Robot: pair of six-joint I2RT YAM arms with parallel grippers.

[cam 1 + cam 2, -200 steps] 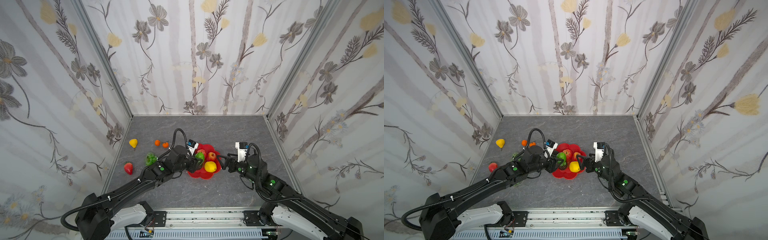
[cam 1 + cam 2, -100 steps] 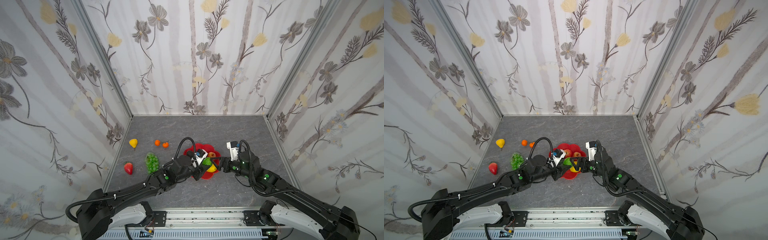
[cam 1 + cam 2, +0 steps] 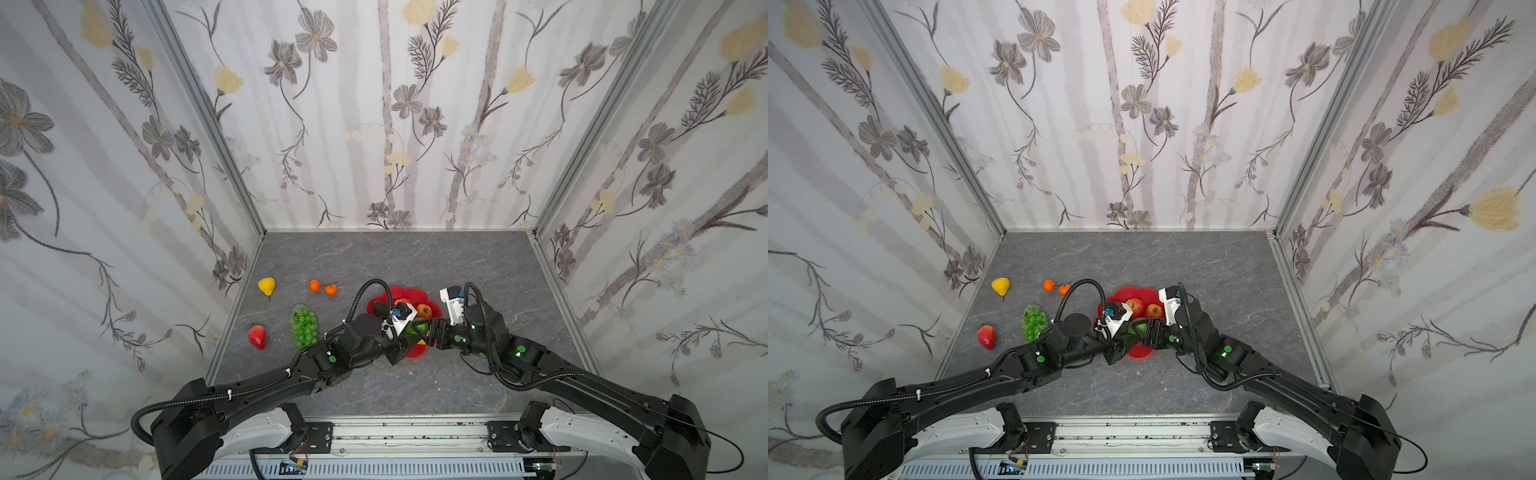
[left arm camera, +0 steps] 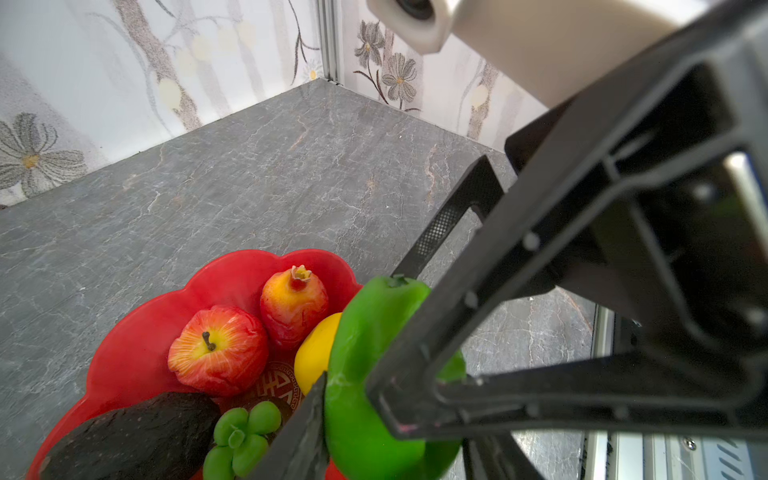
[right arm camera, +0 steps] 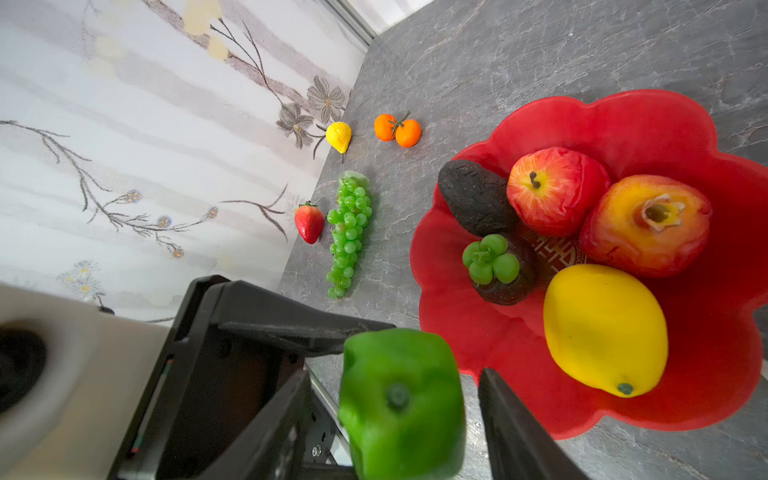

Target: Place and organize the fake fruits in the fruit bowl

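My left gripper [image 3: 414, 332] is shut on a green fruit [image 5: 399, 399], held above the near edge of the red fruit bowl [image 5: 623, 120]. My right gripper [image 5: 395, 419] faces it with open jaws on either side of the same fruit, a gap showing at each finger. In the bowl lie a red apple [image 5: 552, 191], a pomegranate-like fruit [image 5: 648, 224], a lemon [image 5: 602, 328], an avocado [image 5: 473, 195] and a dark fruit with a green cap [image 5: 494, 266]. The grape bunch [image 3: 304, 328], two tangerines [image 3: 323, 287] and a yellow pear [image 3: 266, 286] lie on the table to the bowl's left.
A red strawberry [image 3: 257, 336] lies beside the grapes near the left wall. Flowered walls close the grey table [image 3: 415, 257] on three sides, and a metal rail [image 3: 407, 432] runs along the front. Both arms meet over the bowl's near side.
My left gripper carried the green fruit right and nearer, across the bowl's front. My right gripper moved left to meet it, and its jaws have narrowed around the fruit.
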